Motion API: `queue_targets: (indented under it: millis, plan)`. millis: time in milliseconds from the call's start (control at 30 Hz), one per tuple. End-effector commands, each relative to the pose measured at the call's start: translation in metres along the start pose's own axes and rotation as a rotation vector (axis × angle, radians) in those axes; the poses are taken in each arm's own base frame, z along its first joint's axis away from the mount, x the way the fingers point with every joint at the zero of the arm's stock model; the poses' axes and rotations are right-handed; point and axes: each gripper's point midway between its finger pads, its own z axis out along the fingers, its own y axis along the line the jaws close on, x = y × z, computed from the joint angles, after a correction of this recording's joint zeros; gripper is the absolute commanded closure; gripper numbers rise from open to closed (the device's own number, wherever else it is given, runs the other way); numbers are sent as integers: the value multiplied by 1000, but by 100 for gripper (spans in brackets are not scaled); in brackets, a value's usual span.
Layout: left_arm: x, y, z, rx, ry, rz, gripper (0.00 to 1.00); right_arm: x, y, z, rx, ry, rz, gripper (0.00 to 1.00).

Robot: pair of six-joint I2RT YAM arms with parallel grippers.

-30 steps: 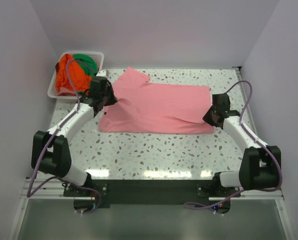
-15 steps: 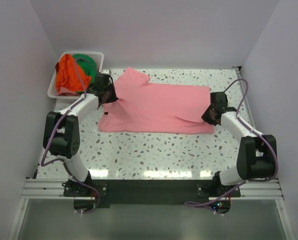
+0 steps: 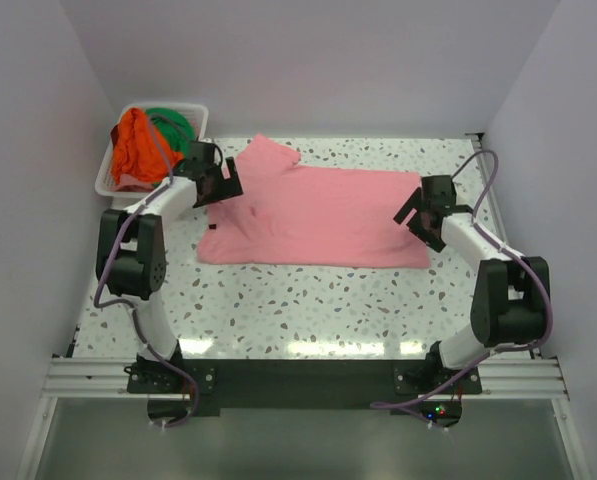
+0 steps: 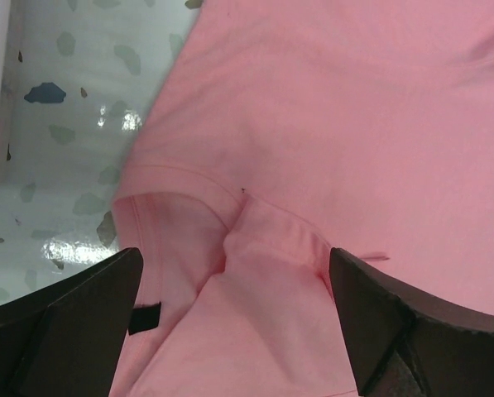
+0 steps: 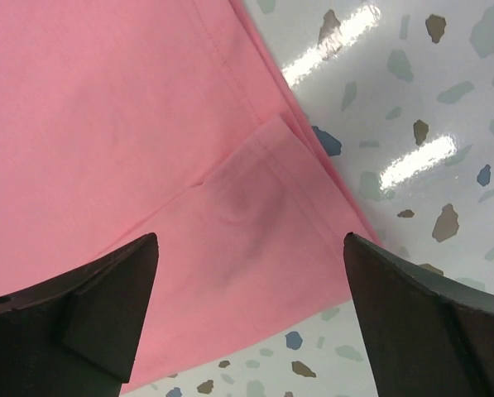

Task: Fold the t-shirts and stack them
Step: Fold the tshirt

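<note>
In the left wrist view the pink t-shirt [image 4: 329,124] runs off the top, right and bottom edges. The lower edge also cuts both fingers [image 4: 64,331] of the left gripper [image 4: 234,255]. A black label [image 4: 145,318] inside the collar is too small to read. From above, the orange t-shirt [image 3: 133,145] and green t-shirt [image 3: 173,125] lie bunched in the basket [image 3: 200,112] by the tabletop's far left corner, each partly buried.

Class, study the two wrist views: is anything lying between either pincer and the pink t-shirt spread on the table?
Nothing visible does. The left pincer hangs open right over the neckline of the pink t-shirt, and the right pincer is open over a folded flap at its edge. Only pink cloth and its black label show in the left gap, and pink cloth and tabletop in the right.
</note>
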Motion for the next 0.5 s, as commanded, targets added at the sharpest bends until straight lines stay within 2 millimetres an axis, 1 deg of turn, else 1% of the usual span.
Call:
queue_targets:
  millis: [0,33,67,100,133,167,200,233,267,300,333,367,400,433,467]
  plan:
    - [-33,-10,-18,30,-74,-14,0,-30,19,-12,-61,-74,13,1]
    - [-30,-12,-21,43,-69,-22,0,-31,24,-16,-86,-76,-8,1]
    - [-29,-13,-23,51,-67,-28,0,-26,30,-19,-132,-49,-18,1]
    - [-31,-16,-30,67,-76,-34,0,-25,35,-21,-159,-46,-31,1]
    - [-20,-14,-30,70,-55,-49,0,-24,38,-26,-187,-41,-42,2]
    - [-17,-19,-33,104,-51,-55,0,-17,40,-26,-206,-29,-78,1]
    - [-3,-19,-37,127,-27,-69,0,-11,44,-29,-231,-12,-96,2]
    - [2,-21,-39,145,-21,-76,0,-8,46,-32,-246,-10,-112,1]
    - [5,-23,-41,165,-23,-84,0,0,44,-30,-247,4,-139,2]
    - [9,-25,-47,187,-25,-91,0,8,48,-32,-262,16,-163,1]
    - [27,-21,-45,189,9,-102,0,14,50,-32,-269,26,-179,2]
    - [31,-20,-46,192,8,-107,0,24,49,-28,-267,46,-206,2]
    - [34,-19,-50,194,1,-113,0,31,53,-27,-275,62,-227,1]
    - [49,-13,-47,183,26,-121,0,37,53,-25,-277,78,-244,2]
    - [51,-13,-47,191,23,-126,0,46,55,-19,-272,102,-267,1]
